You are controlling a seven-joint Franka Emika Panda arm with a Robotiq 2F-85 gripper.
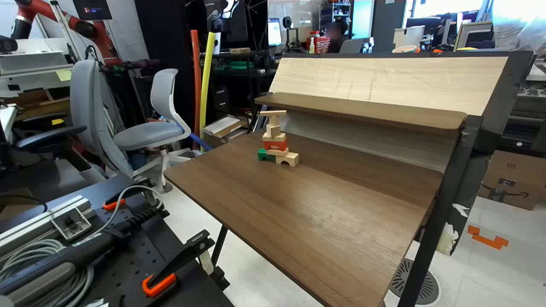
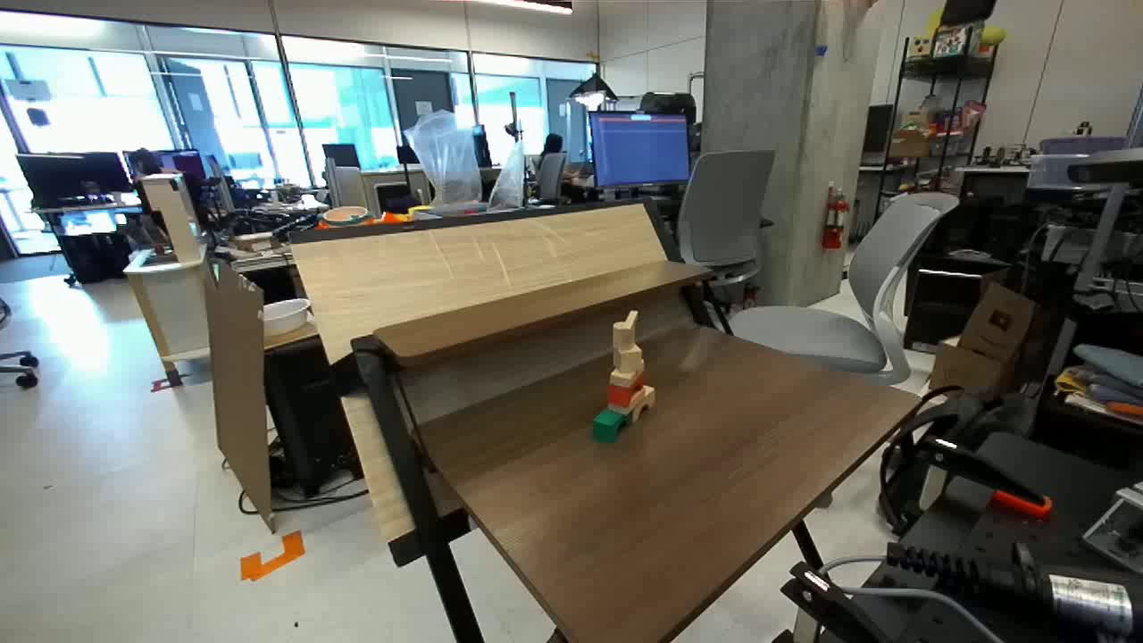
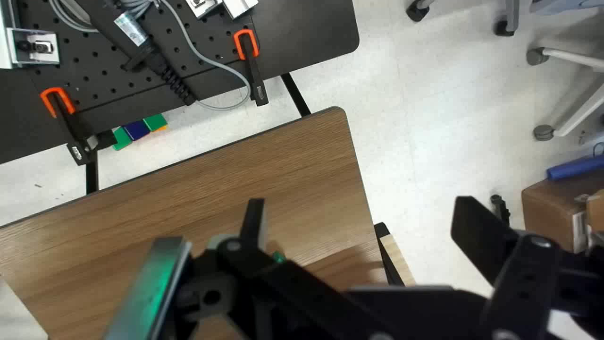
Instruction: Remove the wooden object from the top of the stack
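The wooden object is a thin pale plank (image 1: 273, 113) lying across the top of the stack (image 1: 275, 145). In an exterior view the plank (image 2: 632, 319) shows nearly end-on and looks tilted. The stack (image 2: 627, 393) has pale blocks, an orange-red block, and, at its base, a pale arch and a green block (image 1: 264, 155). In the wrist view my gripper (image 3: 361, 203) is open and empty, its fingers wide apart. Only a bit of green (image 3: 279, 257) shows beside the finger at image left; the rest of the stack is hidden there. The gripper is out of both exterior views.
The stack stands on a brown desk (image 1: 324, 213), near its raised shelf (image 1: 362, 108) and slanted back panel (image 1: 384, 81). A black workbench (image 3: 302, 33) with orange-tipped clamps (image 3: 247, 45) and cables stands past the desk's edge. Grey chairs (image 1: 147, 134) are nearby.
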